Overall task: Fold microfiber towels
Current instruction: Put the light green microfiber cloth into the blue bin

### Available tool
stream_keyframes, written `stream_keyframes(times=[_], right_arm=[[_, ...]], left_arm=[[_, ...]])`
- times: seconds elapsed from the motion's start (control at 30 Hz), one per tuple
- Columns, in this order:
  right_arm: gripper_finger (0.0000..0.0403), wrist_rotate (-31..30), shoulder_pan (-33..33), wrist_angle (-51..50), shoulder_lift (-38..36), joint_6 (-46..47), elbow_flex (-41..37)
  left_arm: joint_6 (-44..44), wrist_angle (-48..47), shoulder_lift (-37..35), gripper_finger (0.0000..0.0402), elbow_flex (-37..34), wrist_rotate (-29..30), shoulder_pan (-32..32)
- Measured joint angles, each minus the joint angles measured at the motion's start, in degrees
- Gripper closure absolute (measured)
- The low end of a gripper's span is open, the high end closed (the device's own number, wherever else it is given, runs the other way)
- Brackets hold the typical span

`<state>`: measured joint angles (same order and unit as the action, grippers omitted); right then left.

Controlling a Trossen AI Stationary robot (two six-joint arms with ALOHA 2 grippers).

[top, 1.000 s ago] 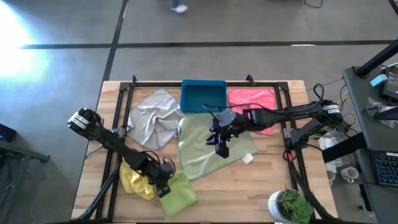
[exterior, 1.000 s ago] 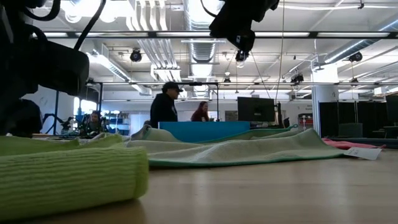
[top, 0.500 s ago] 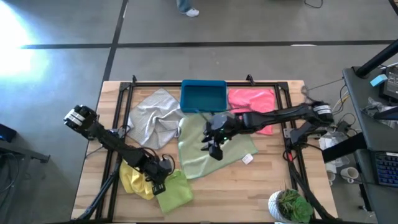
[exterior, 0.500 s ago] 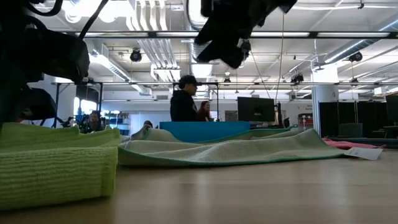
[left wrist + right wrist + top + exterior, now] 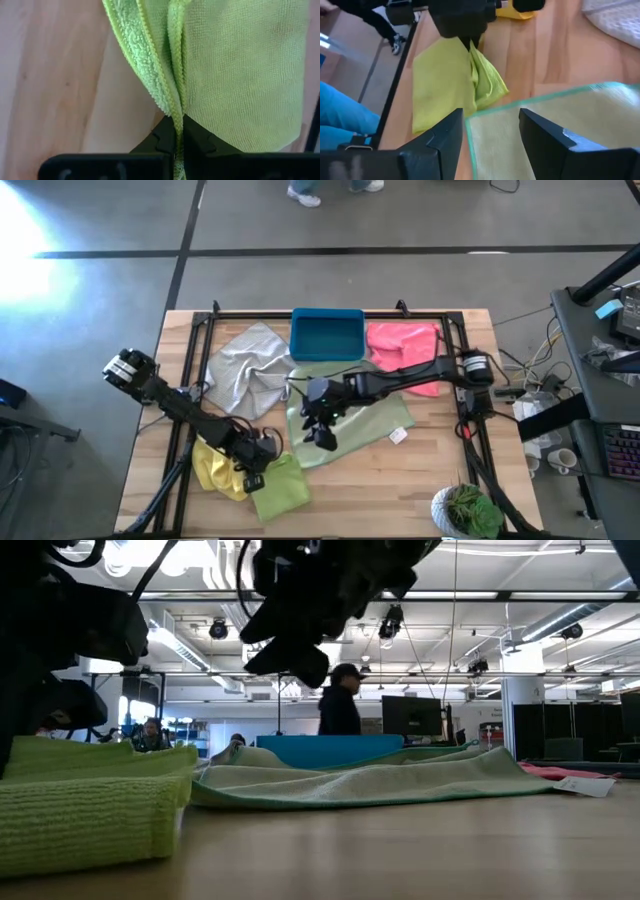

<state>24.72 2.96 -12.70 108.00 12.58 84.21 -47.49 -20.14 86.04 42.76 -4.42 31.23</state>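
Note:
The bright lime green towel (image 5: 282, 488) lies folded at the table's near left, beside the crumpled yellow towel (image 5: 215, 468). My left gripper (image 5: 256, 472) is shut on the lime towel's edge. The pale sage green towel (image 5: 345, 420) lies spread at the centre. My right gripper (image 5: 492, 135) hangs open above its left near part (image 5: 545, 115), touching nothing. The light grey towel (image 5: 245, 365) lies bunched at the far left. The pink towel (image 5: 405, 345) lies at the far right. My left gripper pinches the lime towel's bunched edge (image 5: 175, 107) between its two shut fingers, with several layers gathered there. The fingers slant down from the table's left. The towel spreads away from them and rests on the table (image 5: 60, 75).
A blue bin (image 5: 327, 335) stands at the far centre between the grey and pink towels. A white tag (image 5: 398, 435) lies near the sage towel's right corner. A potted plant (image 5: 465, 510) sits at the near right corner. Black rails frame the table; a person stands beyond it.
My right gripper has come down and toward the table's left and near edge, over the sage towel's left part. My left gripper has rolled about its own axis while holding on. The lime towel's right end has drawn back a little toward the left.

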Motion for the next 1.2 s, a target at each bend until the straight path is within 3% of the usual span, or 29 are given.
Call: stream_keyframes(times=[0.63,0.77,1.2], right_arm=[[0.0220,4.59,1.78,0.04,13.19,4.90,7.95],[0.0220,8.47,1.99,-0.01,15.26,7.12,9.75],[0.0220,6.85,2.80,-0.32,16.45,6.86,10.90]], left_arm=[[7.86,0.10,-0.04,0.0402,1.25,6.61,-0.14],[8.10,0.15,-0.04,0.0402,1.50,8.00,-0.14],[10.43,0.26,-0.04,0.0401,1.76,11.32,-0.53]])
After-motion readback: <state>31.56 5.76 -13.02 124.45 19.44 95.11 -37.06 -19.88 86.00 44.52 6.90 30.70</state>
